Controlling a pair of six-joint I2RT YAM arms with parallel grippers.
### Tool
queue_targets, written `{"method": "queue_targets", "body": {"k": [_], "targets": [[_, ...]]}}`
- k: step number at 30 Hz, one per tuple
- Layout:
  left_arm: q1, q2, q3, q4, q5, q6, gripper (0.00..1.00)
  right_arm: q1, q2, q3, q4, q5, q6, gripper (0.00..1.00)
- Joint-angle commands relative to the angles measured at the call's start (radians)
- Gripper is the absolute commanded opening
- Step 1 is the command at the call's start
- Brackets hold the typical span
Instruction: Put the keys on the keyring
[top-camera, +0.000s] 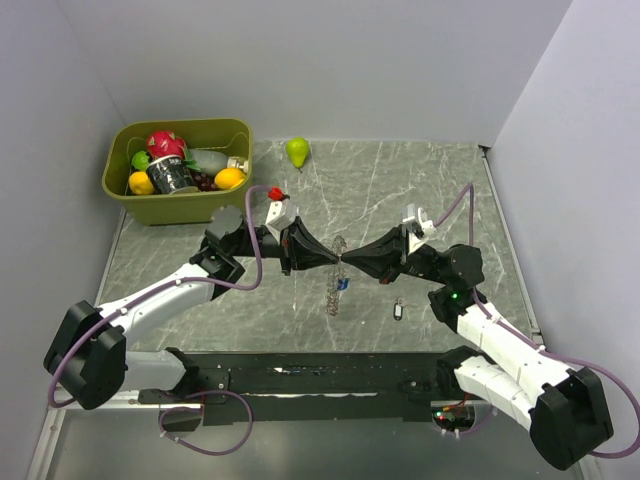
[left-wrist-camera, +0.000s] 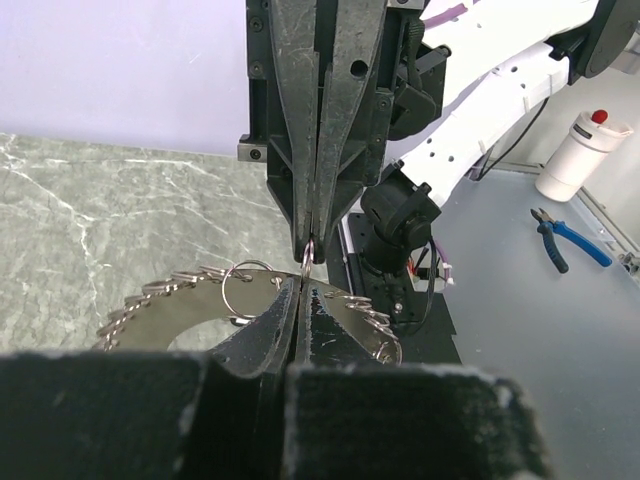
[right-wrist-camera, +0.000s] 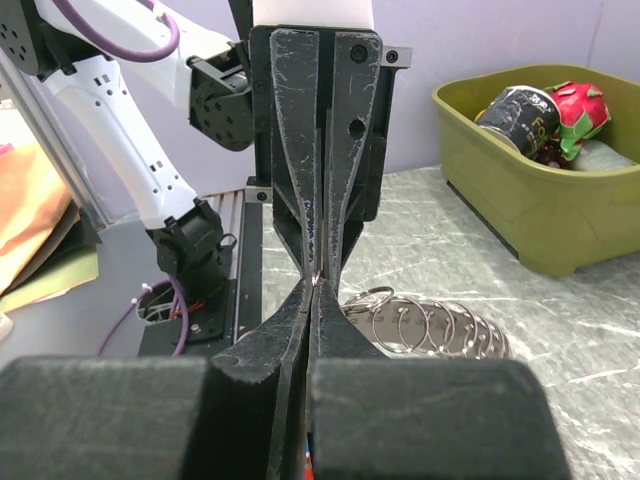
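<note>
— where do you stand?
— over the middle of the marble table (top-camera: 440, 200), green bin (top-camera: 170, 210) off at 10 o'clock. my left gripper (top-camera: 337, 260) comes in from 9, my right gripper (top-camera: 347, 260) from 3, tip to tip, both pinched tight.
— on what?
— left nips the keyring (top-camera: 333, 290) at its toothed rim. from above, the keyring is a thin strip, long axis 12 to 6.
— smaller things?
— a tagged key (top-camera: 398, 311) lies apart at 4 o'clock. my right tips clamp a small wire loop (left-wrist-camera: 308, 250).
</note>
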Motion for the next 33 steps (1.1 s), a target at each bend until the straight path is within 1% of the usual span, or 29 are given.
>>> {"method": "queue_targets", "body": {"k": [1, 7, 12, 14, 16, 17, 18, 20, 22, 26, 29, 33], "targets": [[0.002, -0.038, -0.002, 0.064, -0.005, -0.006, 0.01, 0.002, 0.004, 0.003, 0.093, 0.004, 0.005, 0.00], [0.001, -0.014, 0.017, 0.058, 0.021, -0.015, 0.01, 0.002, 0.008, 0.006, 0.097, 0.004, 0.008, 0.00], [-0.001, -0.003, 0.023, 0.052, 0.012, -0.015, 0.12, 0.004, 0.008, 0.006, 0.096, 0.007, 0.008, 0.00], [-0.001, -0.002, 0.023, 0.053, 0.015, -0.011, 0.11, 0.002, 0.010, 0.006, 0.099, 0.004, 0.010, 0.00], [-0.002, 0.000, 0.026, 0.046, 0.021, -0.007, 0.03, 0.002, 0.010, 0.007, 0.097, 0.004, 0.010, 0.00], [-0.002, 0.006, 0.030, 0.044, 0.026, -0.007, 0.03, 0.004, 0.013, 0.009, 0.099, 0.001, 0.010, 0.00], [-0.002, 0.008, 0.035, 0.038, 0.026, -0.007, 0.05, 0.004, 0.016, 0.009, 0.102, 0.001, 0.014, 0.00], [-0.005, 0.014, 0.040, 0.033, 0.023, -0.007, 0.14, 0.002, 0.018, 0.007, 0.108, 0.001, 0.014, 0.00], [-0.007, 0.014, 0.038, 0.035, 0.018, -0.004, 0.11, 0.002, 0.018, 0.007, 0.108, -0.001, 0.016, 0.00], [-0.008, 0.011, 0.033, 0.035, 0.012, -0.004, 0.10, 0.004, 0.016, 0.006, 0.103, 0.000, 0.016, 0.00], [-0.008, 0.009, 0.032, 0.032, 0.014, 0.000, 0.01, 0.002, 0.018, 0.004, 0.103, 0.001, 0.016, 0.00], [-0.008, 0.000, 0.026, 0.017, -0.003, 0.012, 0.01, 0.004, 0.015, 0.003, 0.094, 0.004, 0.011, 0.00]]}}
